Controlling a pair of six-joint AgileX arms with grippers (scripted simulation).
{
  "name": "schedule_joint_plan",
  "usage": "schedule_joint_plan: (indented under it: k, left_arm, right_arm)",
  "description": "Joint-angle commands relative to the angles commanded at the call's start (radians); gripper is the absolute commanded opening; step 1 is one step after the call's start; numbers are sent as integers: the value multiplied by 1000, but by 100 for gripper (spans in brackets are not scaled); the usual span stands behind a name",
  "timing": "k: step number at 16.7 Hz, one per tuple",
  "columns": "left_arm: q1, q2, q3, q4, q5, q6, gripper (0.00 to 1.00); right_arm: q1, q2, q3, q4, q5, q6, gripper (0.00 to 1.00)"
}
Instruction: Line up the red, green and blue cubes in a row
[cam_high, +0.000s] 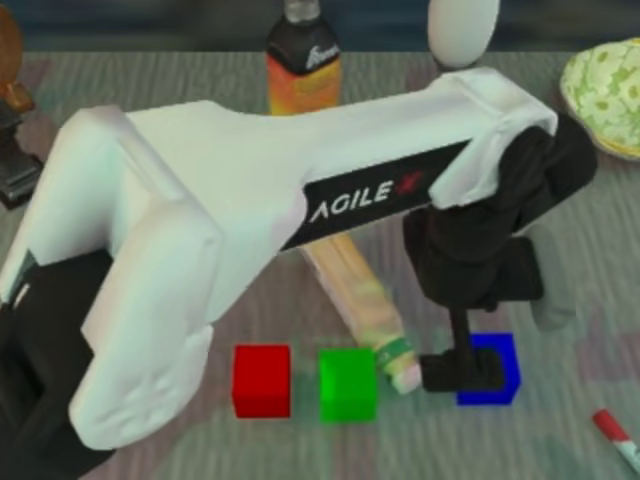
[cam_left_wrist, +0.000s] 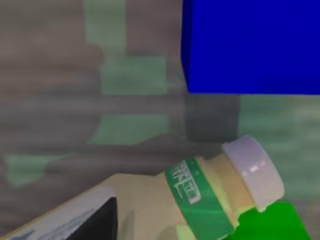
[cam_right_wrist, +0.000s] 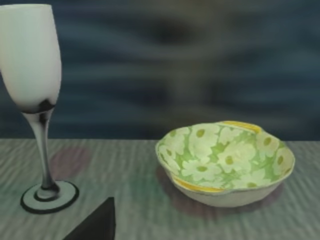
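Note:
The red cube (cam_high: 262, 380), green cube (cam_high: 348, 384) and blue cube (cam_high: 492, 368) sit in a row near the table's front edge. The gap between green and blue is wider than the one between red and green. My left arm reaches across the table and its gripper (cam_high: 462, 372) hangs over the blue cube's left part, open and holding nothing. In the left wrist view the blue cube (cam_left_wrist: 250, 45) lies ahead, apart from the one dark finger (cam_left_wrist: 97, 222) that shows, and a corner of the green cube (cam_left_wrist: 272, 222) appears. My right gripper is parked out of the top view; one dark finger (cam_right_wrist: 97, 222) shows, off to the side.
A pale bottle with a green band (cam_high: 355, 290) lies on its side, its white cap (cam_left_wrist: 252, 170) in the gap between the green and blue cubes. At the back stand an orange bottle (cam_high: 303, 62), a wine glass (cam_right_wrist: 31, 75) and a flowered bowl (cam_right_wrist: 225, 162). A red-and-white stick (cam_high: 620, 440) lies front right.

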Motion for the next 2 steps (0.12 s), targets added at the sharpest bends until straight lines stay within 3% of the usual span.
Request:
schedule_joint_plan:
  k: [2]
  left_arm:
    - [3, -10, 22, -25, 0, -1, 100]
  right_arm:
    - [0, 0, 0, 0, 0, 0, 100]
